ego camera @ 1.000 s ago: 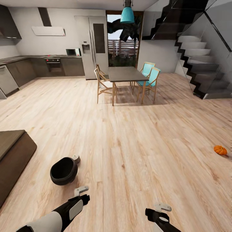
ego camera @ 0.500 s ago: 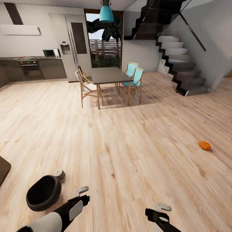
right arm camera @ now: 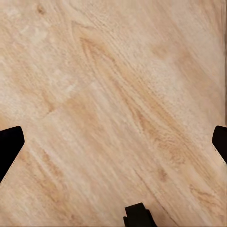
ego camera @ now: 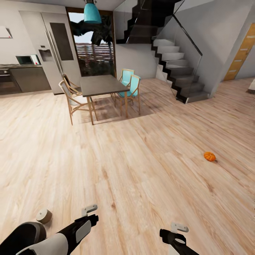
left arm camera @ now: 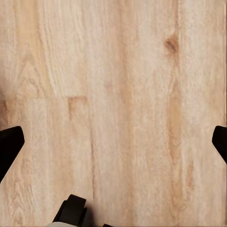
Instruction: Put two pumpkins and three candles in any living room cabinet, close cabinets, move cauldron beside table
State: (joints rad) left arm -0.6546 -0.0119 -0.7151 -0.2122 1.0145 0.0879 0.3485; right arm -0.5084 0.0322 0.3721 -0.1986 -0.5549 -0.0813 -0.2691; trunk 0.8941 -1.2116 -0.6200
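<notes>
One orange pumpkin (ego camera: pixel 209 156) lies on the wooden floor at the right, far ahead of my right arm (ego camera: pixel 174 238). A stubby beige candle (ego camera: pixel 44 215) stands on the floor at the lower left. Beside it is the black cauldron (ego camera: pixel 19 233), cut off by the picture's edge and partly covered by my left arm (ego camera: pixel 76 230). Both wrist views look straight down at bare floorboards. My left gripper (left arm camera: pixel 113 142) is open, its dark fingertips (left arm camera: pixel 9 146) wide apart with nothing between. My right gripper (right arm camera: pixel 113 142) is open and empty too. The cabinet is out of view.
A dark dining table (ego camera: pixel 101 85) with wooden and teal chairs (ego camera: pixel 129 86) stands ahead at the left. A staircase (ego camera: pixel 177 67) rises at the back right, a fridge (ego camera: pixel 53 46) and kitchen counter at the back left. Wide open floor lies between me and the pumpkin.
The camera has turned to the right, so the whole scene slid left. The dark cabinet corner left the picture and the cauldron moved to the bottom-left corner. Both arms hold the same pose.
</notes>
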